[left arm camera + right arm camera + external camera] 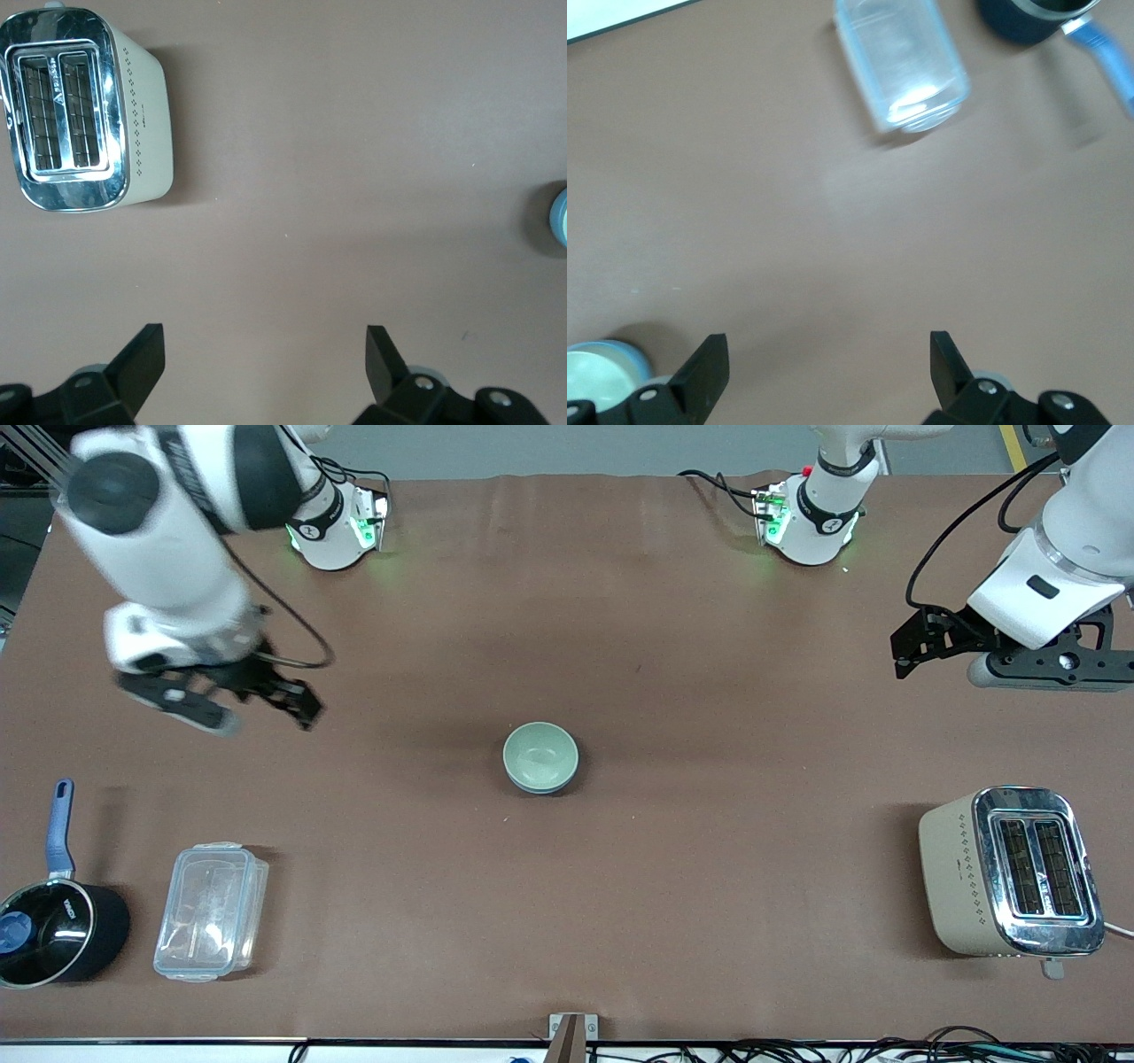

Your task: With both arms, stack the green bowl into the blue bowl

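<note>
At mid-table the small glossy pale mint-green bowl (540, 755) already sits nested in the sky-blue bowl (560, 782), of which only a rim sliver shows. Both look light, rigid and slippery, probably breakable; the rim seems the best hold. The right gripper (232, 698) and left gripper (921, 645) hover over bare brown tabletop (709, 691), fingers spread, empty.

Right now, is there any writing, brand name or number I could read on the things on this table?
Black saucepan: small white lettering on its side, too small to read.
Toaster: a small mark on its side and a mark between its slots, both unreadable.
Robot arm bases: round marks, unreadable.
Clear container and green bowl: no text visible.
</note>
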Robot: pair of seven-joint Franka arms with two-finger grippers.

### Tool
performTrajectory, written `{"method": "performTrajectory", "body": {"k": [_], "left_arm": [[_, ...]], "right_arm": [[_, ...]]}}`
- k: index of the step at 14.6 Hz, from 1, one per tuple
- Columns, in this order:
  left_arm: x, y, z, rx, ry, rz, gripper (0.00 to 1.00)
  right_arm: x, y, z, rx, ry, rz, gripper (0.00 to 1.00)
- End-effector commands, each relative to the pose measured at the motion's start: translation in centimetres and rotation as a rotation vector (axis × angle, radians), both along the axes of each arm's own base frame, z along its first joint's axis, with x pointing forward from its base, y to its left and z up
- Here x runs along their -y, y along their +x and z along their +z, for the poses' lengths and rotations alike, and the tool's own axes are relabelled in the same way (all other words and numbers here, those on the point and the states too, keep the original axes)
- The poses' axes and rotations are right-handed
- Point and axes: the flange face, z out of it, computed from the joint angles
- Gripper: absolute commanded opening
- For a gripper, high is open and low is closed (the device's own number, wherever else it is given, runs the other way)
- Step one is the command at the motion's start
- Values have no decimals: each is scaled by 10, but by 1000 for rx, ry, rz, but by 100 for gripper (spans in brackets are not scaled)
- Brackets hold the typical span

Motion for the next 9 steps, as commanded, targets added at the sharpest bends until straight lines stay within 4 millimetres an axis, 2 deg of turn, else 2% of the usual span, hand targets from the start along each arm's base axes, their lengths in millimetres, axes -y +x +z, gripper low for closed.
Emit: {"method": "performTrajectory", "body": {"k": [1,2,3,5,6,7,9], "left_arm": [[-18,-5,3,-12,-16,-20,100],[-18,-4,1,-18,-25,-18,100],[-20,-3,1,-20,-34,-10,100],[-39,1,-1,-26,-60,22,100],[-43,1,-2,-33,-90,29,100],[-44,1,-1,-32,-90,14,100],[-46,2,-1,-29,-71,-7,100]], "right_arm": [[49,-10,57,-99,64,76,100],[71,-14,79,-114,86,97,100],[89,-18,91,-130,91,127,100],[125,-19,103,-127,119,195,100],[140,-18,109,-112,136,220,100],[149,-19,114,-103,133,242,100],[149,-16,108,-113,142,258,100]]}}
